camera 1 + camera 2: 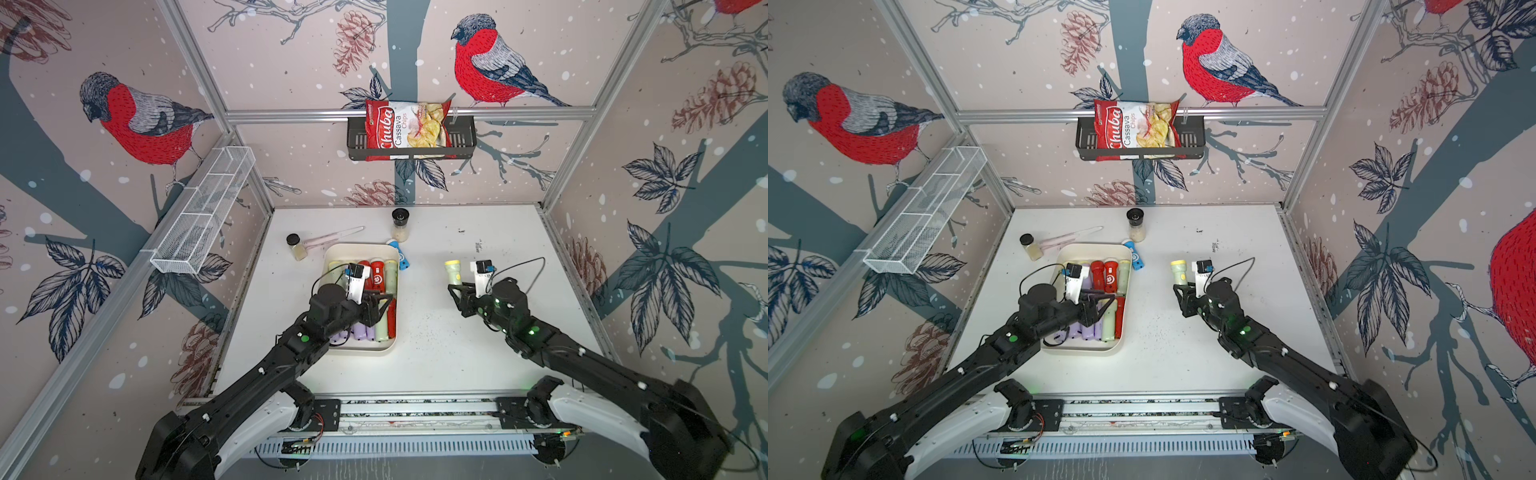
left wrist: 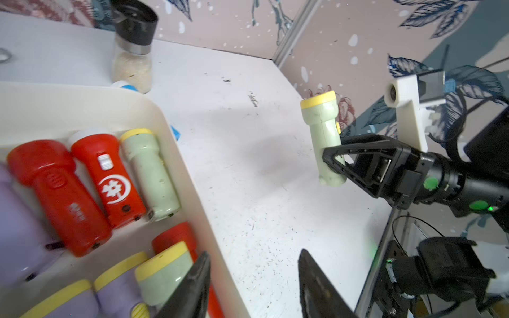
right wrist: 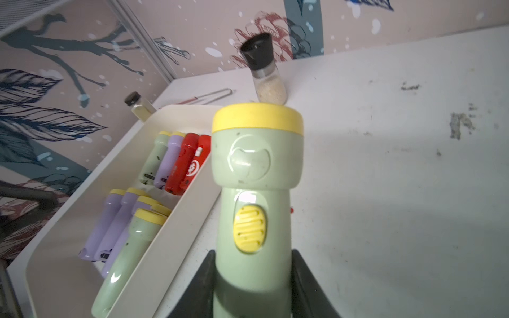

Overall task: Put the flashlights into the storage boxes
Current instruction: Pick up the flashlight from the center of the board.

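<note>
The right fingers (image 3: 197,286), low in frame, grip a pale green flashlight (image 3: 256,179); the left fingers (image 2: 316,286) stand apart, empty, over the cream tray (image 2: 82,96) rim.

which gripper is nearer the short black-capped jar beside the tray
Left. The left gripper hangs open over the tray, which the short jar stands close beside; the right gripper is out past the tray's opposite side, shut on a pale green flashlight.

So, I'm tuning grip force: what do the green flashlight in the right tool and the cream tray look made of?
Green flashlight: moulded plastic, smooth semi-gloss; soft highlights, embossed emblem, scuff specks.
Cream tray: likely plastic too, satin; thin, rounded, one-piece walls.
</note>
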